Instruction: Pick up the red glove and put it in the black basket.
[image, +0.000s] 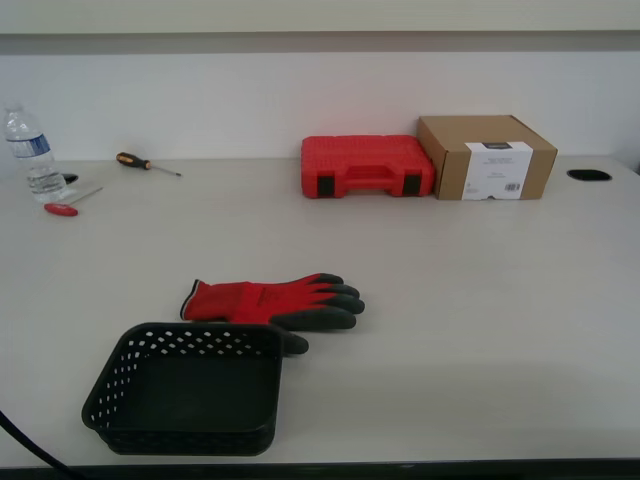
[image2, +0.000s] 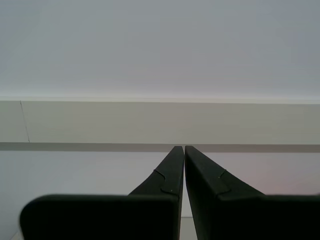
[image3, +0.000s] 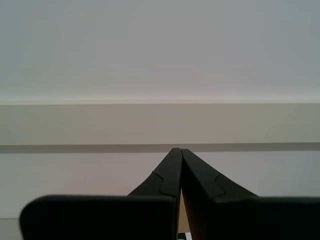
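Observation:
The red glove (image: 270, 301) lies flat on the white table, cuff toward the exterior view's left, dark fingers toward the right. The black basket (image: 190, 388) stands just in front of it near the table's front edge, and its far rim hides a bit of the glove. Neither arm shows in the exterior view. My first gripper (image2: 184, 148) is shut with nothing between its tips and faces the wall. My second gripper (image3: 178, 149) is also shut and empty, facing the wall. Neither wrist view shows the glove or the basket.
A red plastic tool case (image: 366, 165) and a cardboard box (image: 486, 156) stand at the back. A water bottle (image: 32, 152), a red-handled tool (image: 66, 205) and a screwdriver (image: 145, 163) lie at the back left. A dark hole (image: 588, 175) is at the far right.

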